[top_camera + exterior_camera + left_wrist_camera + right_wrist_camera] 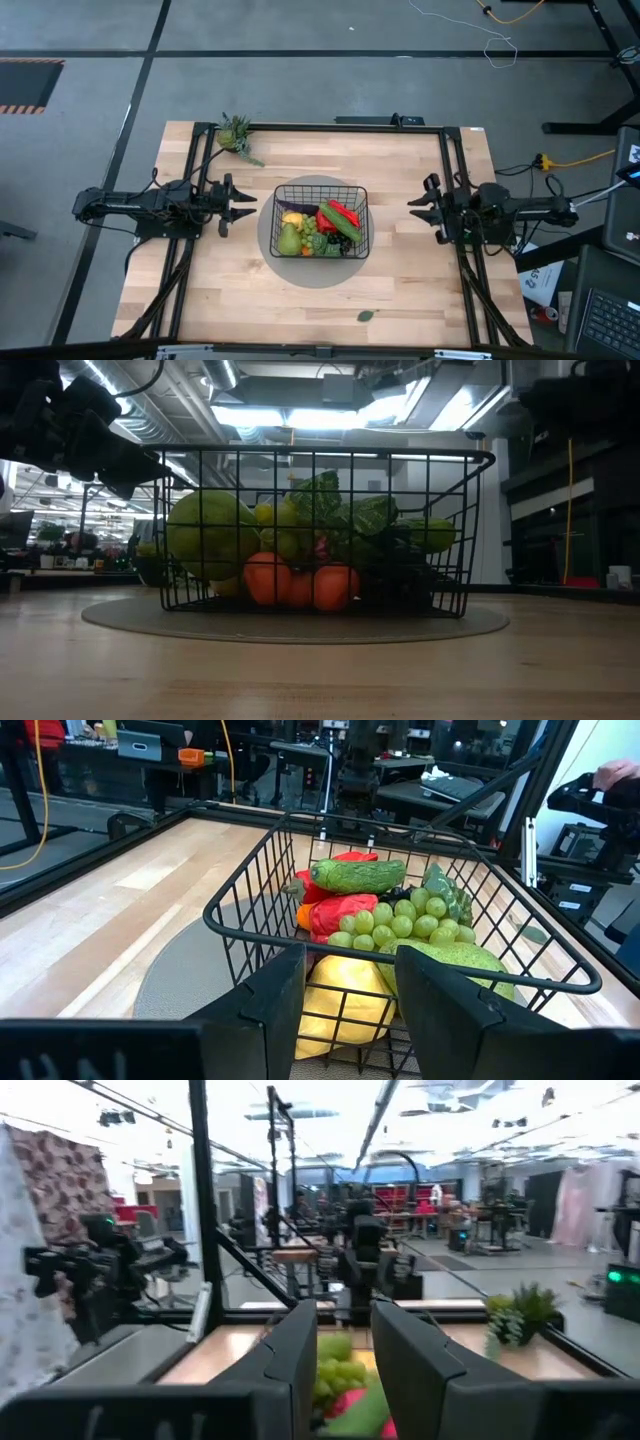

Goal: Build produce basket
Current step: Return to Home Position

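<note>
Sitting on a grey round mat (pixel 268 245) at the middle of the pale wooden surface (pixel 400 290), the black wire-mesh basket (pixel 320 187) is holding the toy produce piled inside it: a bumpy green cucumber (pixel 358 873) is lying across red peppers (pixel 340 910), a bunch of green grapes (pixel 395 920) is resting beside them, and a yellow fruit (pixel 340 1000) and a green pear (pixel 455 965) are pressing against the wall nearest the left arm. Small oranges (pixel 300 585) are showing low down through the mesh. The left pincer (pixel 245 205) is hovering just beside the basket's left wall, released and gripping nothing. The right pincer (pixel 415 208) is in motion well apart on the other side, likewise released and empty. With the loading looking finished, the step in hand is judged to be taking the arms to their rest pose. Doing this well probably means drawing the left pincer straight back from the wire before lifting or turning, so that neither finger is catching the rim and dragging the basket off its mat. The right arm is having more room, yet a slow, level pull is looking safest there too. A small leafy green sprig (pixel 236 133) is lying at the far left corner, clear of either path.
</note>
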`<state>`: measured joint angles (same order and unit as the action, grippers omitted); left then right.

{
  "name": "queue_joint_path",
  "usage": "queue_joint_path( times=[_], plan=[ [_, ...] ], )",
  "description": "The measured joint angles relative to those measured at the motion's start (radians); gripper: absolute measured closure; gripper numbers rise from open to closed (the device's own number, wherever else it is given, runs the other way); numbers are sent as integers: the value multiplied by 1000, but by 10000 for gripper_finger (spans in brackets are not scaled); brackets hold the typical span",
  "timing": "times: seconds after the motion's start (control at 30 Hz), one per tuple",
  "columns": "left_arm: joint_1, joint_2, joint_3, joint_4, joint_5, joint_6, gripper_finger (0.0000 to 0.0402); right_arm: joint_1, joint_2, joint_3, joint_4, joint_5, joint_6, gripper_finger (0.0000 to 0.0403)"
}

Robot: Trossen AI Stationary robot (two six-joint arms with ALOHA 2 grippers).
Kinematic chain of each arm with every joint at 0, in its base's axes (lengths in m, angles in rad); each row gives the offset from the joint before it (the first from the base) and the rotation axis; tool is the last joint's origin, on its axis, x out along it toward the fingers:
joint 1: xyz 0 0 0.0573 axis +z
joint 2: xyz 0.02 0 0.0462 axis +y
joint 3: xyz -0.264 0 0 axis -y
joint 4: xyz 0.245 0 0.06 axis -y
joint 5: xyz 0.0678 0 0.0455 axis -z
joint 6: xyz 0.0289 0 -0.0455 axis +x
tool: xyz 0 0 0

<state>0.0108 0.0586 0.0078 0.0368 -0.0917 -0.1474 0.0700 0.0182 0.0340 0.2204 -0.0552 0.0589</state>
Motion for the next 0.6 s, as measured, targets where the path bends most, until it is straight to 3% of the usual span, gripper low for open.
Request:
queue_joint_path(
  times=[0.2,0.4,0.6],
  plan=[
    [0,0,0,0,0,0,250,-51,-17,-27,-29,-2,27,302],
    [0,0,0,0,0,0,250,-77,-18,-27,-94,-104,16,302],
    [0,0,0,0,0,0,250,-93,-18,-27,-178,-115,54,302]
  ],
)
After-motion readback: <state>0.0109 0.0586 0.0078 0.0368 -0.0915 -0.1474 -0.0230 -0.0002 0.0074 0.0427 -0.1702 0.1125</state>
